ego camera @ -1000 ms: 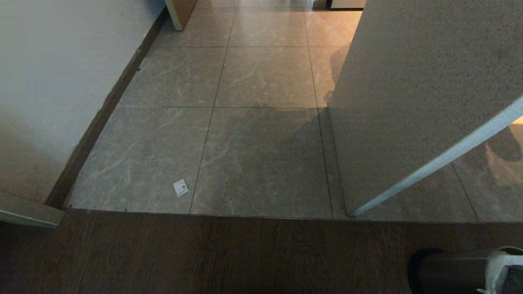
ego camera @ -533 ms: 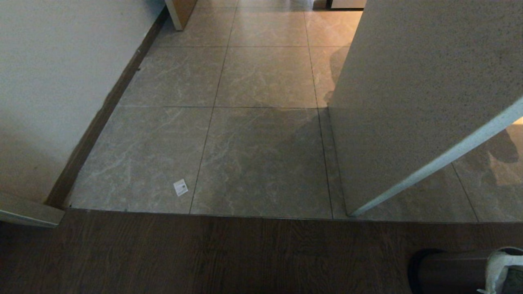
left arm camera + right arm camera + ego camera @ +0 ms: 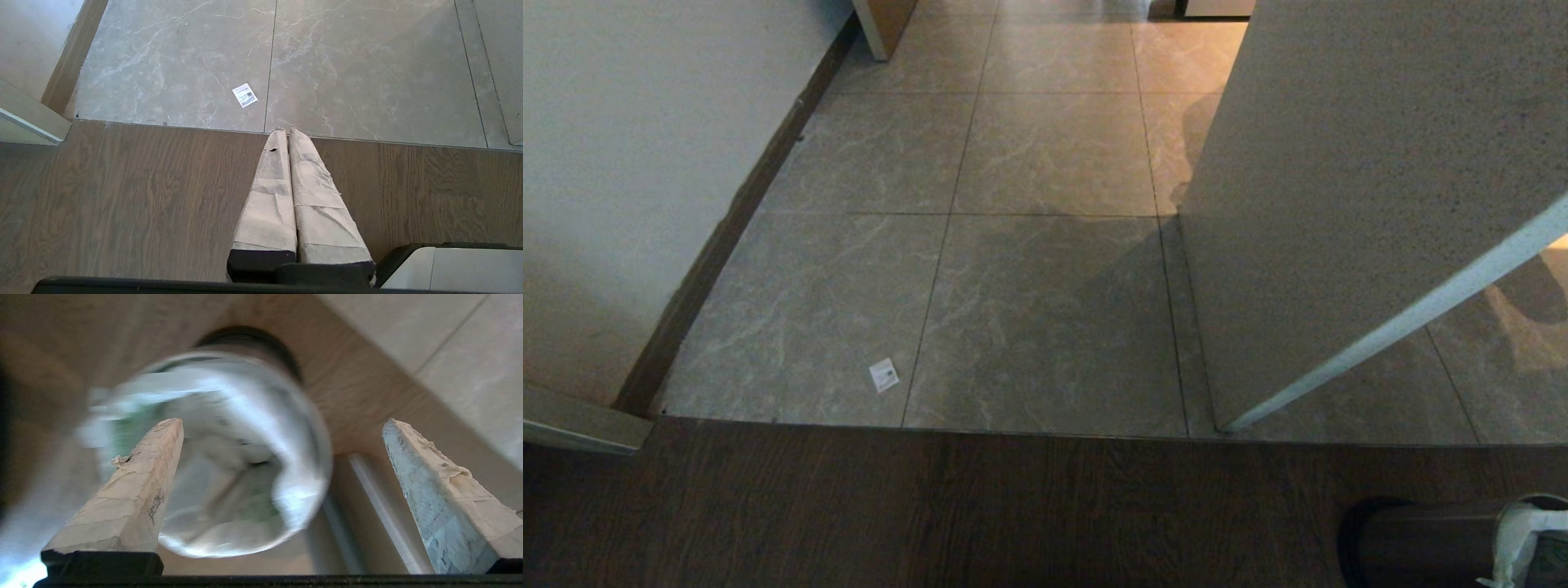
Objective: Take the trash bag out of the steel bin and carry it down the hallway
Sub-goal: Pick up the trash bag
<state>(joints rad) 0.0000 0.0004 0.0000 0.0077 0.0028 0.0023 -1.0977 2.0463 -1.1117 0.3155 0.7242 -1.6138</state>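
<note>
We see only part of the bin (image 3: 1421,543), cut off at the head view's lower right corner, with a strip of the bag (image 3: 1515,539) over its rim. In the right wrist view the bag (image 3: 229,457) and bin (image 3: 253,339) are smeared by blur, so we cannot read the green print inside. On the tiles, the scrap's (image 3: 884,375) print is too small to read.

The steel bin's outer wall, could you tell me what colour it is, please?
Dark brushed brownish-grey metal, seen best in the head view: steel bin.
</note>
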